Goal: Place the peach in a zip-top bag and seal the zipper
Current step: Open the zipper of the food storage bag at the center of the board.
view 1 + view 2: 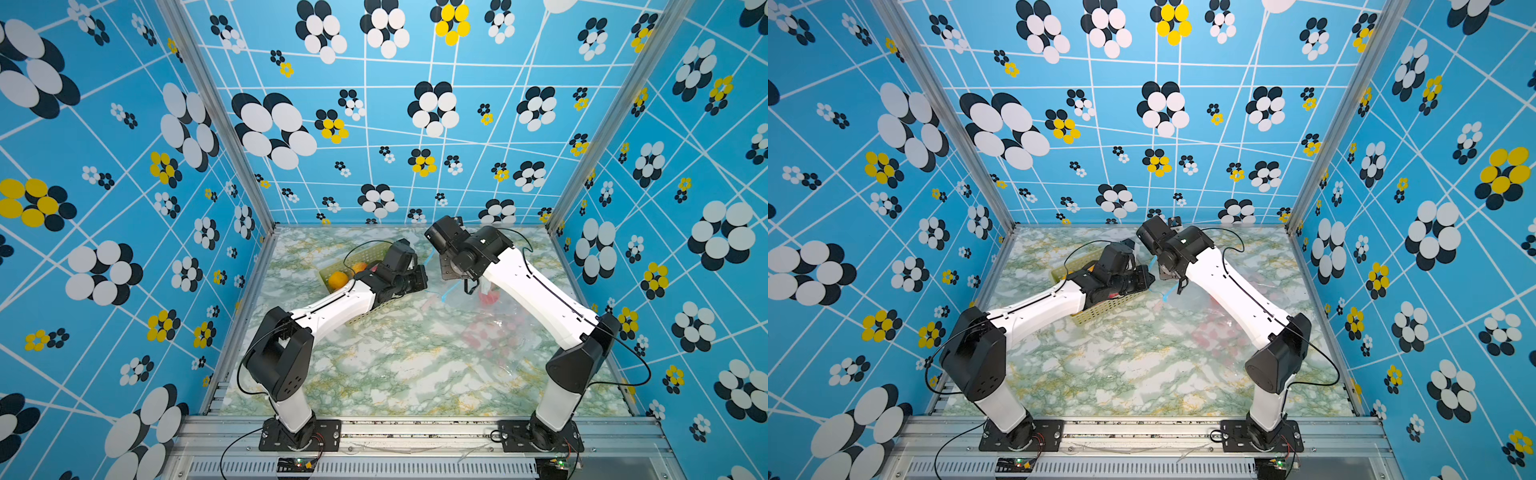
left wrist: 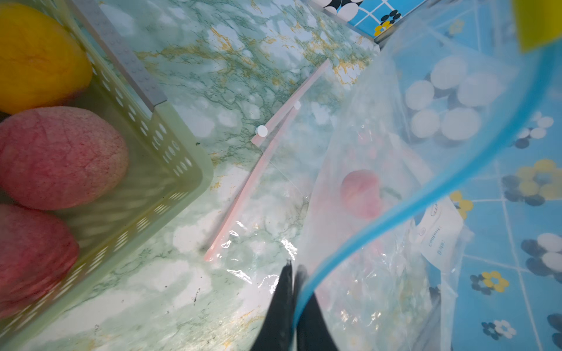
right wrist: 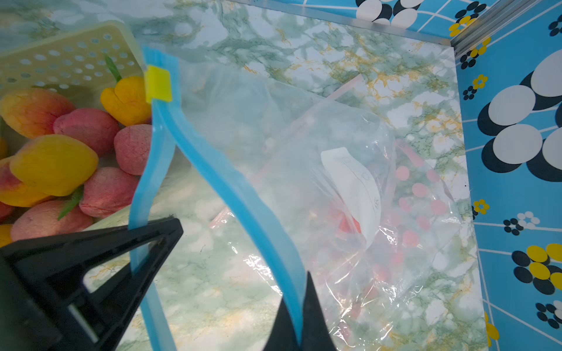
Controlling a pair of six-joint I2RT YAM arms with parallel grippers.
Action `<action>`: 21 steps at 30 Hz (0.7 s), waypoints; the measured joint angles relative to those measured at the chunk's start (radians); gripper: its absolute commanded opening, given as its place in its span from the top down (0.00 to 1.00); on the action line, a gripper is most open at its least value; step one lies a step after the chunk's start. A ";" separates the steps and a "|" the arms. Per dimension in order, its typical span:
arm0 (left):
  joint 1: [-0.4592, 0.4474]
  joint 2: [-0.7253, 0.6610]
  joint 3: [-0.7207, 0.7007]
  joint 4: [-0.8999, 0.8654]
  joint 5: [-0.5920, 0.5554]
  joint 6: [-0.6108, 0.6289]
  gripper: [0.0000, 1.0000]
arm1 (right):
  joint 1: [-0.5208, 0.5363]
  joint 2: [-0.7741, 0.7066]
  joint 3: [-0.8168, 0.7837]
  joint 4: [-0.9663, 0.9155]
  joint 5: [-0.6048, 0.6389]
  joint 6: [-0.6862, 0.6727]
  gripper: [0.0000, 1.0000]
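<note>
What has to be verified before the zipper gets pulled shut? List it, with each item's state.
1. Peach inside bag: ok.
2. Left jaws shut on strip: not ok, they are opening.
3. Right jaws shut on strip: ok.
4. Slider near strip's end: ok.
5. Strip sealed: not ok, its two sides stand apart.
6. Bag clear of basket: cannot tell.

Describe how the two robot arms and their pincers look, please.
The left arm and right arm have white shells, black joints, thin black cables and black base plates. The left pincer and right pincer have pointed black fingers.
</note>
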 measured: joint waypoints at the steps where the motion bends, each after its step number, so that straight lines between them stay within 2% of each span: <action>1: 0.003 -0.001 -0.003 0.002 0.004 -0.003 0.66 | 0.000 0.014 0.000 0.000 0.000 -0.003 1.00; 7: 0.036 -0.048 -0.069 0.014 0.003 -0.024 0.37 | 0.000 0.035 -0.016 0.021 -0.011 -0.023 1.00; 13: 0.064 -0.135 -0.103 0.006 -0.020 -0.020 0.16 | 0.000 0.038 -0.042 0.074 -0.055 -0.042 1.00; 16: 0.070 -0.195 -0.125 -0.012 -0.052 -0.007 0.01 | 0.000 0.045 -0.042 0.095 -0.072 -0.049 1.00; 21: 0.097 -0.259 -0.135 -0.100 -0.154 0.020 0.01 | 0.000 0.063 -0.042 0.122 -0.095 -0.056 1.00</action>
